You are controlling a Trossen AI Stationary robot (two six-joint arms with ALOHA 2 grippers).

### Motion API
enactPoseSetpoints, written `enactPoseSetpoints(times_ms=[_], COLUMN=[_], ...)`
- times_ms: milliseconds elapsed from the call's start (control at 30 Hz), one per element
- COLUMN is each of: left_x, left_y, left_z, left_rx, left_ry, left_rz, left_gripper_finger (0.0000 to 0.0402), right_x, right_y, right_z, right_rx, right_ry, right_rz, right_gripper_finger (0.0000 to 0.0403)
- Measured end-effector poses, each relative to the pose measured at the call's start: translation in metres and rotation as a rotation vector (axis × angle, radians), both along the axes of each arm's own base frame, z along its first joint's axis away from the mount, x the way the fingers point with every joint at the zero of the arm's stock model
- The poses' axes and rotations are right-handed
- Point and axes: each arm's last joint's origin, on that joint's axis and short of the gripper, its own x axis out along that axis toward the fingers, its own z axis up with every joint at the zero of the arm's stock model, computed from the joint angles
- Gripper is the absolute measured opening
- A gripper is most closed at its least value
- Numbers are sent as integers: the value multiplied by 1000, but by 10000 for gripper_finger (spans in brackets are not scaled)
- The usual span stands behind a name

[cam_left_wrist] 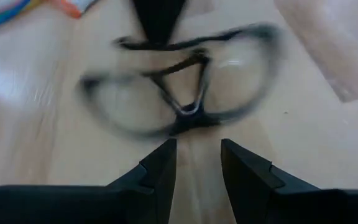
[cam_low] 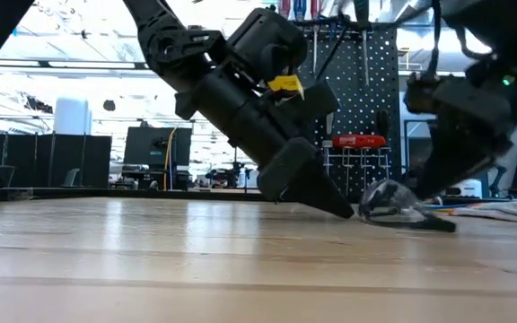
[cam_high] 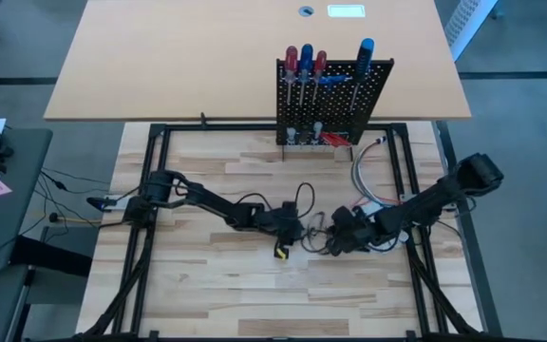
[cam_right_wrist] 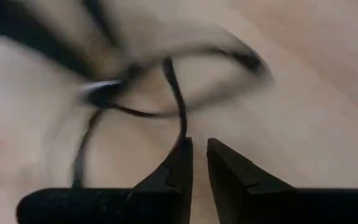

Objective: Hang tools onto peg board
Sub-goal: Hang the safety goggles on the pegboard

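Note:
The black peg board (cam_high: pixel 335 95) stands upright at the table's far side. Red- and blue-handled screwdrivers (cam_high: pixel 304 62) hang in its top row, and a red-handled tool (cam_low: pixel 359 141) sits low on it. Clear safety glasses with a black frame (cam_left_wrist: pixel 185 87) are at the tabletop mid-table, between the two grippers. My left gripper (cam_left_wrist: pixel 196 149) is open, slanting down, its fingertips just short of the glasses' nose bridge (cam_left_wrist: pixel 188 115). My right gripper (cam_right_wrist: pixel 197 149) comes from the table's right, its fingers a narrow gap apart, at a thin black temple arm of the glasses (cam_right_wrist: pixel 180 118). Whether its fingers touch the glasses or hold them I cannot tell. The glasses (cam_low: pixel 398 211) are at or just over the table.
Loose cables (cam_high: pixel 368 180) lie on the table's right half, behind my right arm. A white glove (cam_low: pixel 510 211) lies at the right. A black metal frame (cam_high: pixel 155 171) borders the wooden tabletop. Bare wood spreads toward the near edge.

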Motion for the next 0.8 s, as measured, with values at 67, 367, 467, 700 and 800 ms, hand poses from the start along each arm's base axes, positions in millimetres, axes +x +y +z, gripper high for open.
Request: enactPoseSetpoints(times_ms=[67, 367, 467, 700, 800], left_x=[1, -7, -13, -23, -24], left_y=[1, -12, -20, -36, -39], left_z=[2, 5, 9, 15, 14], left_rx=[11, 86, 124, 174, 179], left_ry=[4, 64, 94, 146, 156], left_rz=[29, 100, 107, 97, 98], left_gripper_finger=[120, 120, 120, 120, 120], right_x=[5, -3, -6, -21, -20], right_y=[2, 10, 22, 5, -18], right_z=[8, 47, 51, 21, 8], right_rx=[-37, -108, -123, -337, -352], right_ry=[-4, 47, 12, 178, 208], right_rz=[64, 176, 266, 263, 255], right_gripper_finger=[54, 65, 97, 212, 231])
